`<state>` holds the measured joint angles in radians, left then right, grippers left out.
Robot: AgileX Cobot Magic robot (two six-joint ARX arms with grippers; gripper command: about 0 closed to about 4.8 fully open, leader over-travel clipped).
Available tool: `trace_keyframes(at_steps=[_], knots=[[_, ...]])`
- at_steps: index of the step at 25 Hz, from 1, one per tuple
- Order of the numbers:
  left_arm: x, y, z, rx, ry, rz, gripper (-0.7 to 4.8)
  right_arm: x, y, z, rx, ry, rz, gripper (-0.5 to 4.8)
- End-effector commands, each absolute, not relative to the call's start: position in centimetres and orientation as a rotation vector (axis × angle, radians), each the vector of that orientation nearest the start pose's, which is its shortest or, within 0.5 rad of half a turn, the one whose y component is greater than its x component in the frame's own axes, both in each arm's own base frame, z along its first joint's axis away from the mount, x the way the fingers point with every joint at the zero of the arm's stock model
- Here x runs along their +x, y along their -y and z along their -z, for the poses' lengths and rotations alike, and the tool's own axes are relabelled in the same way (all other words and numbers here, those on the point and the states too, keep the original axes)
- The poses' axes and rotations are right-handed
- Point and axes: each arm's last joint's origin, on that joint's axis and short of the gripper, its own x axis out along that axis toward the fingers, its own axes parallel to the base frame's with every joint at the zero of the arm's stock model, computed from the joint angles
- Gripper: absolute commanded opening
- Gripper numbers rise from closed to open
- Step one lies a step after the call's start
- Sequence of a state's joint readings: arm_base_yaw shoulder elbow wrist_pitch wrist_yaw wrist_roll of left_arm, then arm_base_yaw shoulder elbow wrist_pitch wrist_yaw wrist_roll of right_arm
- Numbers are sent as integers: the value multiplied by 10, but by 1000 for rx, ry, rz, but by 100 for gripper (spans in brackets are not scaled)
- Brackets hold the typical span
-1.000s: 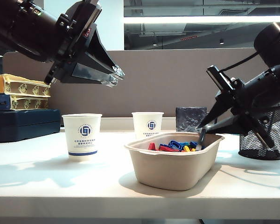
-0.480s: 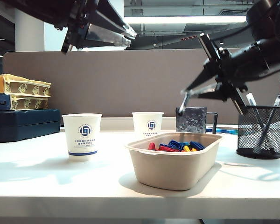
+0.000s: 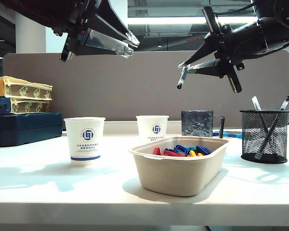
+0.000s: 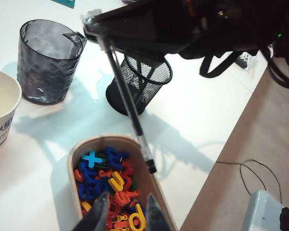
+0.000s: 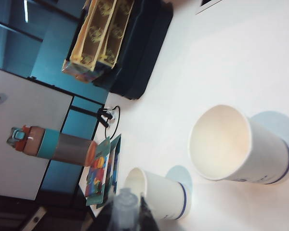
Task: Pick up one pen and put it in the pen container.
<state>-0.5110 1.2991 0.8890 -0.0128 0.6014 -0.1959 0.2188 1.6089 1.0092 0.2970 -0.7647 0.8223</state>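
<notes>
White tabletop (image 3: 48,185) runs across our view, backed by a grey-brown partition, with stacked cases at the far left. On it we see two paper cups (image 3: 84,140), one nearer and one farther back, a beige oblong tray (image 3: 178,166) holding coloured plastic letters (image 3: 180,151), a dark speckled mug (image 3: 197,123) behind the tray, and the pen container (image 3: 264,136) at the right, a black mesh cup with a couple of pens already leaning inside.

Our right gripper (image 3: 195,67) hangs high above the tray, well clear of the table. Its jaws are clamped on the pen (image 3: 182,78), whose tip pokes out and slants down to the left in the exterior view. The left wrist view shows the same pen (image 4: 130,108) as a long dark shaft with a pale section near its lower end, hanging in the air over the tray (image 4: 72,159) with the mesh cup (image 4: 143,82) behind it. So the pen is up in the air, held, and well apart from the container. In the right wrist view the fingers are only a dark blur at the frame edge, above the two cups (image 5: 241,144).

Our left gripper (image 3: 127,43) sits high at the upper left, above the cups, its jaws apart and holding nothing; its two fingertips (image 4: 103,211) show spread over the letters (image 4: 106,178).
</notes>
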Motion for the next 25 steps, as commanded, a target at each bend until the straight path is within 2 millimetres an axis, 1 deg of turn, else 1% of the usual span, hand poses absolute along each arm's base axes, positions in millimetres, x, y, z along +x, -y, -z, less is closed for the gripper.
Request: trace_keyframes(at_steps=[1,4,9,14,16,20,21,25], knots=[[237,153,-281,-190,-532,1063,99,333,-96,-267,814,-642,-850,40],[236,155,-281,-193,-535,1087,99,328,-95,-277,803,-611,-865,40],[233,159,-281,-188,-539,1100,99,317,-92,-297,666,-484,-914,39],[234,157,-282,-151,-513,1034,100,312,-89,-306,541,-392,-938,21],[231,155,-285,-110,-485,1015,100,312,-85,-308,512,-365,-916,21],[224,147,-292,-31,-452,953,100,315,-69,-309,512,-342,-860,21],[221,143,-293,2,-457,924,100,316,-63,-310,513,-334,-841,21],[214,137,-292,78,-493,868,100,319,-47,-312,498,-311,-800,21]])
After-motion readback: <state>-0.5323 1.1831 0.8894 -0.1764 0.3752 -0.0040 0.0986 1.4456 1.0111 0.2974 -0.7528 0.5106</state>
